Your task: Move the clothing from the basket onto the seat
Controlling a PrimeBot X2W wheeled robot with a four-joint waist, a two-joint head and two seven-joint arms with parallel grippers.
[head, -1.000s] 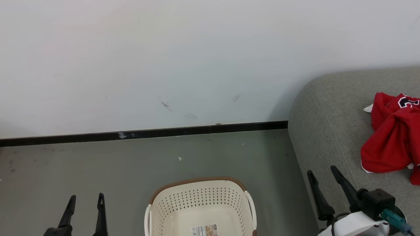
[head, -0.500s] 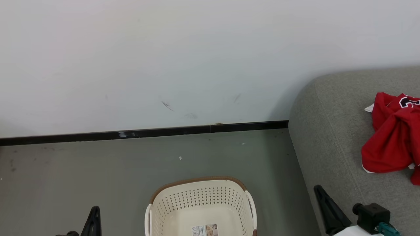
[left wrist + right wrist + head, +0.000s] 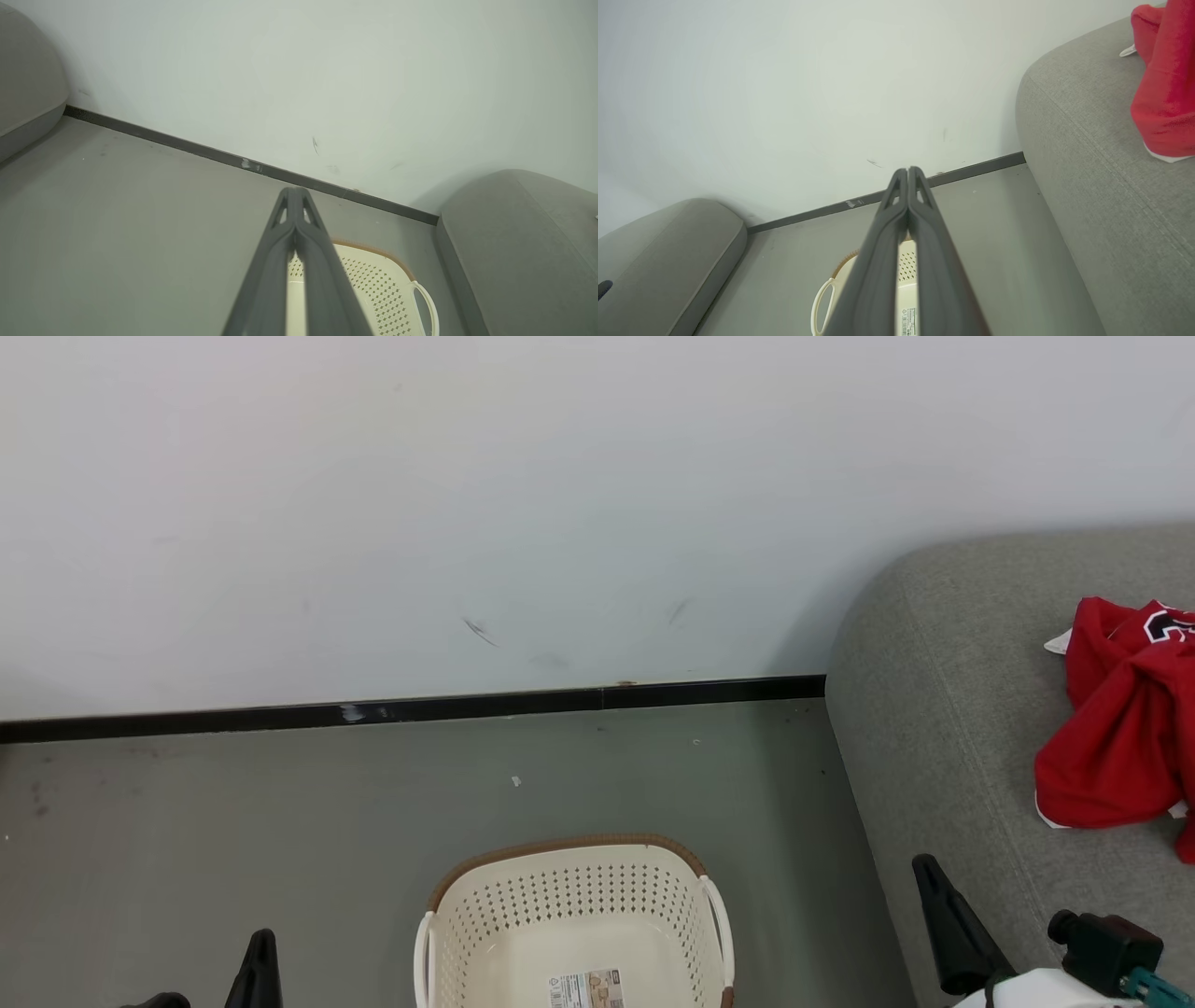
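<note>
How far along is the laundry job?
Done: bright red jersey garments lie on the grey fabric sofa; the cream perforated plastic basket shows a bare bottom with its paper label. In hand: nothing, left gripper and right gripper shut, empty. Left: apparently nothing, though the basket's near end is cut off.

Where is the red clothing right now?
In the head view the red clothing lies bunched on the grey sofa at the far right, right of the basket.
</note>
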